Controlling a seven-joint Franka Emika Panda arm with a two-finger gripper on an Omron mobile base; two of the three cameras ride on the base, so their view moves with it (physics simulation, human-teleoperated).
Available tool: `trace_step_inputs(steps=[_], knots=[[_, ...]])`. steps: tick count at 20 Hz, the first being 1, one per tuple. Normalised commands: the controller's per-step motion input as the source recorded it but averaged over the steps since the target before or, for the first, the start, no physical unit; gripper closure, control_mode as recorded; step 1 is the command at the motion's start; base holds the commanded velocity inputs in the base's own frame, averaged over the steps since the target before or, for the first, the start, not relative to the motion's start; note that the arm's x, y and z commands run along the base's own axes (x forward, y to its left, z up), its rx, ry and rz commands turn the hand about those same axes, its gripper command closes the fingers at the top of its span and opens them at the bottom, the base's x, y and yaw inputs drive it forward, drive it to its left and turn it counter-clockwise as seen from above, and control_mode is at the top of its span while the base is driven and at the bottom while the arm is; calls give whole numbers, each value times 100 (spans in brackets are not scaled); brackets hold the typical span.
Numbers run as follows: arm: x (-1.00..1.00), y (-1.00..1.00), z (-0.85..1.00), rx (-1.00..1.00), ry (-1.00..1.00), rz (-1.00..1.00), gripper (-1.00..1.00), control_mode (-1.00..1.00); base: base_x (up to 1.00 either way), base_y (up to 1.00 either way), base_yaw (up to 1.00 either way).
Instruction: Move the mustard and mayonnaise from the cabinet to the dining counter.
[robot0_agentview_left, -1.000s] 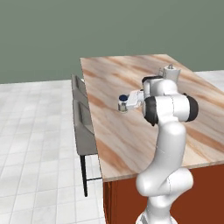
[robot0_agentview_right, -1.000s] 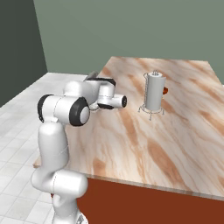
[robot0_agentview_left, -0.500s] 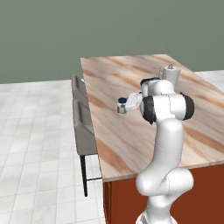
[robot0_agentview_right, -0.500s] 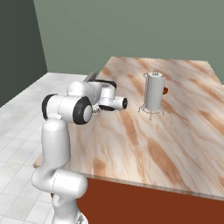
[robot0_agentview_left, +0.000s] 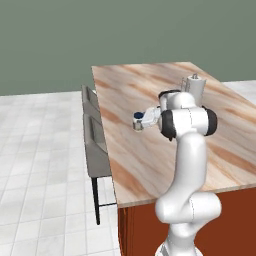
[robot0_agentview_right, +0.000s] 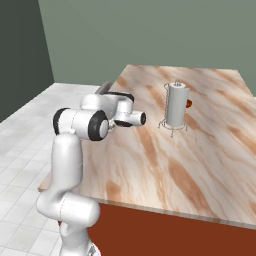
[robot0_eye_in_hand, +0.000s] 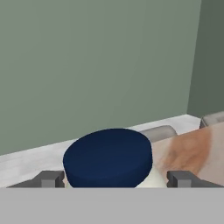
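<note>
Hand over the bench, fingers wide around the mayonnaise; whether gripped or freed, cannot tell; likely the set-down spot near the stool-side edge.

My white arm goes up from my base, bends at the dark elbow, and my hand sticks out flat to the side. My gripper sits at the end of it, and in the hand view my two small dark fingers poke up far apart from each other. My jaws are spread wide, one on each side of the mayonnaise, and I cannot tell if they touch it.
</note>
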Motion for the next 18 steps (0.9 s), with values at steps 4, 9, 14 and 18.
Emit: trace_step_inputs(steps=[4,9,14,18], knots=[[29,0,-6,2,0,0,100,-100,0,0,0],[29,0,-11,4,0,0,100,-100,0,0,0],[26,1,-13,2,0,0,100,-100,0,0,0],[18,3,-21,0,0,1,100,-100,0,0,0]])
